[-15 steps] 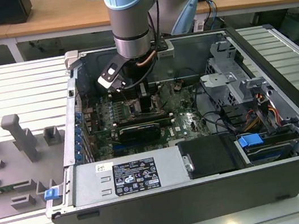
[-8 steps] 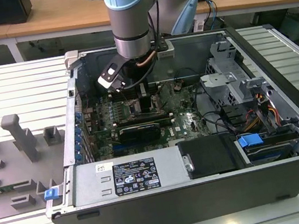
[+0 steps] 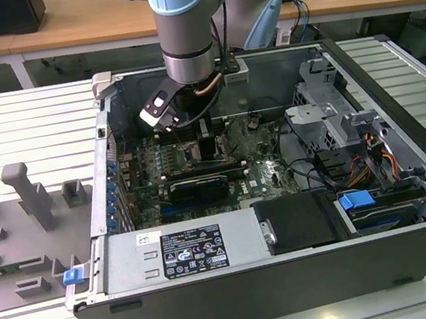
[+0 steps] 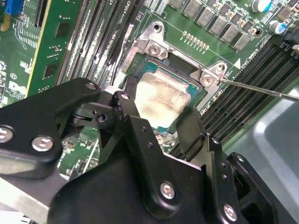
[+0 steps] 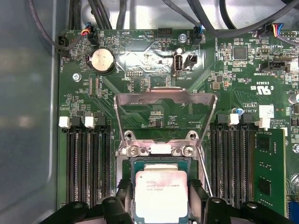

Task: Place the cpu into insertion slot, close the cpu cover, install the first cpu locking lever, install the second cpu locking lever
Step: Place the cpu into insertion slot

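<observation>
One chip [image 5: 161,196] sat in the one socket [image 5: 159,150]. One cover [image 5: 166,96] stood raised at the socket's edge, one coin battery [image 5: 102,60] lay beyond it, and one memory stick [image 5: 268,177] and four white clips [image 5: 64,122] flanked the socket.

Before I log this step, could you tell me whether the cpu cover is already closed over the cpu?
No, in the first wrist view the cpu cover stands swung open, lifted off the cpu.
</observation>
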